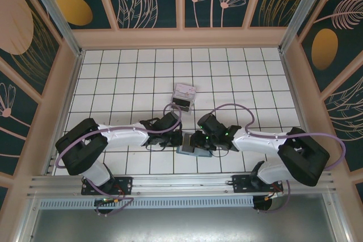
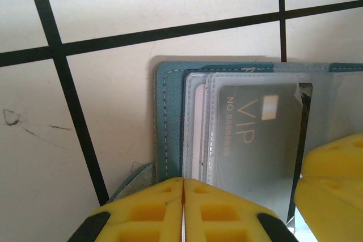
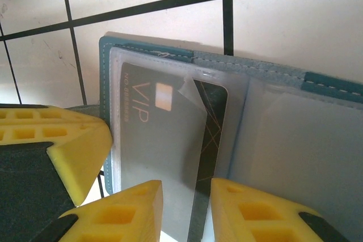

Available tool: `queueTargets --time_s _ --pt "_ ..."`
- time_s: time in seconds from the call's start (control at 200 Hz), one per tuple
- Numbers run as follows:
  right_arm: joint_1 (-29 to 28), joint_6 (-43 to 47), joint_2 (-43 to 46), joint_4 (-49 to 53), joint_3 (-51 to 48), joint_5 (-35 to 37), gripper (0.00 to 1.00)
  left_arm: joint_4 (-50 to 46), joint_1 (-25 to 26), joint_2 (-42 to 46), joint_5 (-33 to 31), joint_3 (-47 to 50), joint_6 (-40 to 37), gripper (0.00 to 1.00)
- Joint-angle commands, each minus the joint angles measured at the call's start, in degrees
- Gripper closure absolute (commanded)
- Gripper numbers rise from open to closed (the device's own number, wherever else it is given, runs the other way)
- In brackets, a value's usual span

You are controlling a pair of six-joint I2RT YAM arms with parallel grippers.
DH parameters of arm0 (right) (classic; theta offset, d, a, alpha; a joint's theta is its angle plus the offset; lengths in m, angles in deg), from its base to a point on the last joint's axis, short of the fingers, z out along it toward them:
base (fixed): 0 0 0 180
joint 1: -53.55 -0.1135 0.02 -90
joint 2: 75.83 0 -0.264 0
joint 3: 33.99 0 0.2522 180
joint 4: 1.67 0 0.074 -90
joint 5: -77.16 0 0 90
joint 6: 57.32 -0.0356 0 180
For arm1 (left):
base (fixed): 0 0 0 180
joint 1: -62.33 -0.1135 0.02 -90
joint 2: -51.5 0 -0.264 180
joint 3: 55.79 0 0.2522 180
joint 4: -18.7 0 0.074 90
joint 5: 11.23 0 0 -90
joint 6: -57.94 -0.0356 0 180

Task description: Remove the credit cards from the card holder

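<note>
Teal folding card holder [image 3: 142, 46]: lies open on your white gridded table [image 1: 130, 77], near the front edge, between both arms | dark VIP credit card [image 3: 159, 140]: flat under the holder's clear sleeve | right gripper [image 3: 186, 188]: jaws parted, one fingertip either side of that card's end | left gripper [image 2: 182, 188]: jaws closed, tips at holder's edge

Orange letters spelling "VIP" stand out on the dark credit card [image 2: 258, 157] inside the card holder [image 2: 169, 117]; alongside, smaller print reads "NO" and a number starting 888, its later digits blurred.
</note>
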Motion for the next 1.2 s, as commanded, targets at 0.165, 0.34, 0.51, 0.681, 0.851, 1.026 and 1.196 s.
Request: queueTargets --time_s 0.165,0.34,0.51,0.681,0.851,1.026,1.196 --pt "0.26 -0.93 -1.47 -1.04 -0.55 -0.45 0.71 -2.53 -0.34 -0.93 0.58 -1.19 -1.21 0.91" --pt "0.26 -2.43 1.09 -5.87 -2.3 -2.48 0.71 -2.44 -0.23 -1.42 0.89 -0.95 -1.33 0.91" --pt "0.35 -3.36 3.75 -7.8 -3.51 -3.08 0.71 -2.22 -0.3 -1.75 1.06 -0.91 -1.28 0.91" --pt "0.57 -4.88 4.85 -13.04 -5.84 -5.06 0.71 -2.09 -0.24 -2.01 1.32 -1.06 -1.4 0.91" --pt "0.64 -5.93 4.31 -18.09 -7.75 -5.96 0.71 -2.02 -0.25 -2.12 1.51 -1.05 -1.43 0.91" --pt "0.65 -6.75 2.27 -24.75 -10.01 -7.73 0.71 -1.91 -0.33 -2.12 1.51 -0.87 -1.32 0.91" --pt "0.65 -6.65 0.65 -28.25 -10.61 -8.67 0.71 -1.83 -0.25 -2.44 1.73 -0.87 -1.15 0.91"
